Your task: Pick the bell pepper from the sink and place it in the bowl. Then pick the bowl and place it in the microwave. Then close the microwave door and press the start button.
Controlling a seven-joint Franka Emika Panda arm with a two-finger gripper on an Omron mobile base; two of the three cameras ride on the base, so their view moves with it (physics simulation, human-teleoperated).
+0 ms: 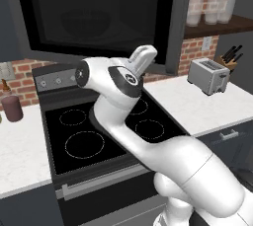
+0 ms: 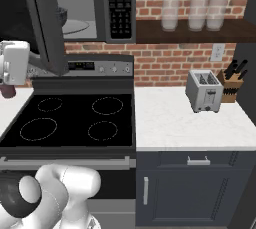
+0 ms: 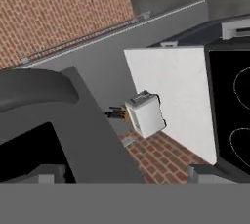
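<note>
Faintly, bowl (image 1: pixel 85 22) behind microwave door (image 1: pixel 99 13) glass — claw's grip state hidden, cannot tell

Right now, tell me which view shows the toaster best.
The right base view: the toaster faces the camera, slots and front unobstructed. The left base view shows it obliquely, at an angle. The hand view shows it small and rolled sideways.

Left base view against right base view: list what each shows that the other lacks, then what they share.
Left base view alone: the microwave door seen face-on.

Right base view alone: the microwave interior with the bowl inside, its black keypad, and the cabinet door handle.

Both: a dark red jar on the counter left of the stove, the black stovetop, toaster, knife block and shelf glasses.
</note>
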